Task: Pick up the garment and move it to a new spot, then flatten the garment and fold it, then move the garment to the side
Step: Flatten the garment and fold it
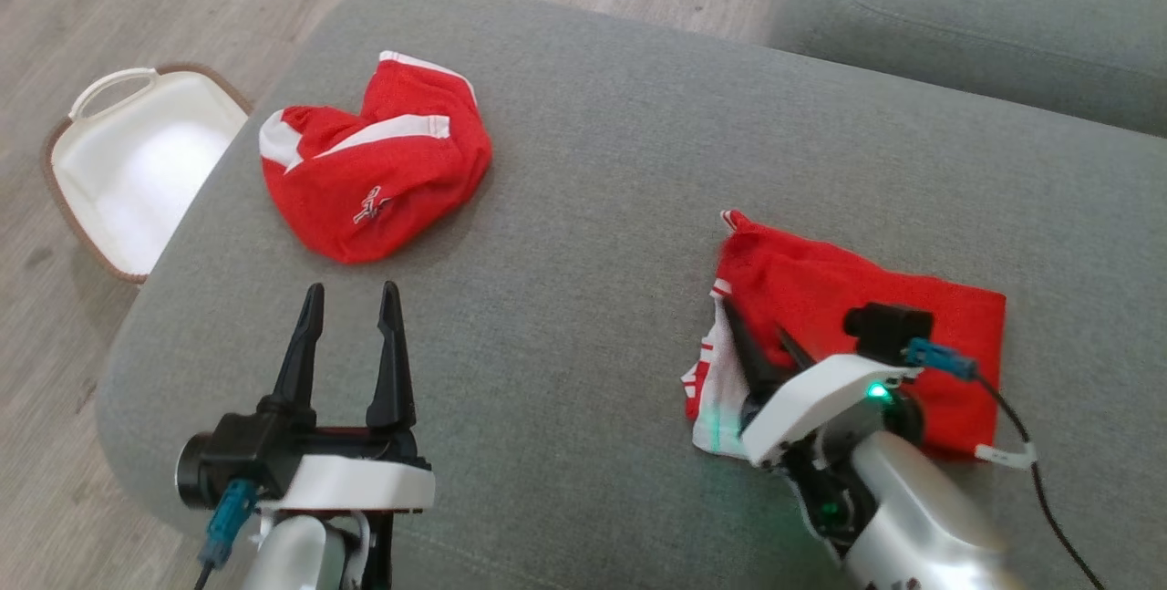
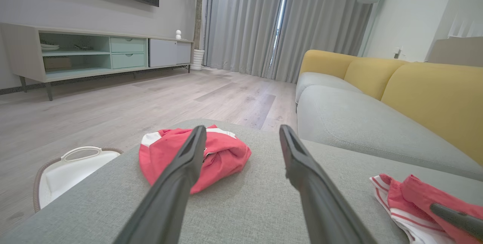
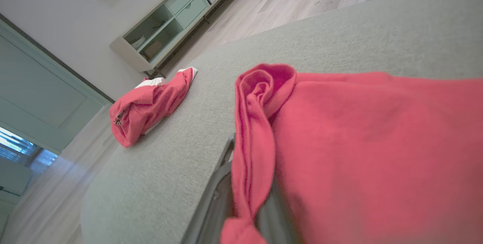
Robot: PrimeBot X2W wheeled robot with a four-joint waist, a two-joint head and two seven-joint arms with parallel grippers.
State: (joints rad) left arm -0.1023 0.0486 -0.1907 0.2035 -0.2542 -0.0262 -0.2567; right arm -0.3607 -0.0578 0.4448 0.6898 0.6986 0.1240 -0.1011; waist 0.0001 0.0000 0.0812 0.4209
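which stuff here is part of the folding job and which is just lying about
Job:
- folded garment
- right end effector, shut on its edge
- cushion under it

Lying about:
- crumpled garment
- basket on the floor

Silver forearms point(image 1: 921, 517), white wrists point(image 1: 351, 485), black jaws, teal plugs point(image 1: 939, 357)
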